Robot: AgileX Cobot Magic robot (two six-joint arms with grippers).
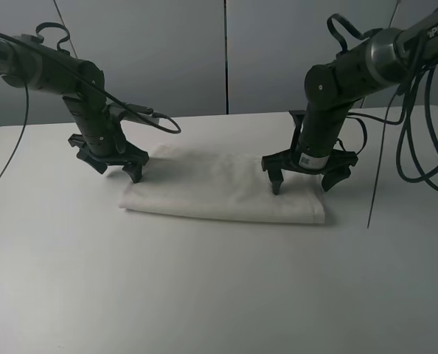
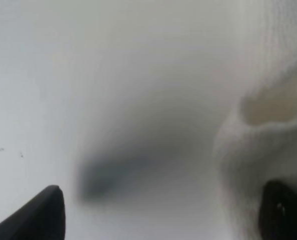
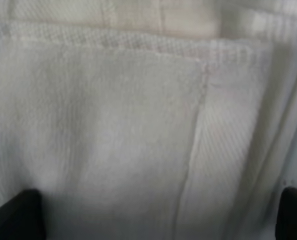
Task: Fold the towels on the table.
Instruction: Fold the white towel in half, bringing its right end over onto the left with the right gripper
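Observation:
The white towel (image 1: 226,188) lies folded into a long strip in the middle of the table (image 1: 204,295). My left gripper (image 1: 118,172) is open and empty, low over the towel's left end. One of its fingers stands over the towel's edge, the other over bare table. In the left wrist view the gripper (image 2: 163,220) has a fold of towel (image 2: 258,140) near one finger. My right gripper (image 1: 301,188) is open and empty, straddling the towel's right end. In the right wrist view the gripper (image 3: 153,220) spans the towel (image 3: 113,125), whose woven border band (image 3: 138,42) shows. The label is not visible.
Black cables (image 1: 418,147) hang from the right arm down to the table's right side. A cable (image 1: 160,118) loops off the left arm behind the towel. A grey wall stands behind the table's far edge (image 1: 226,116).

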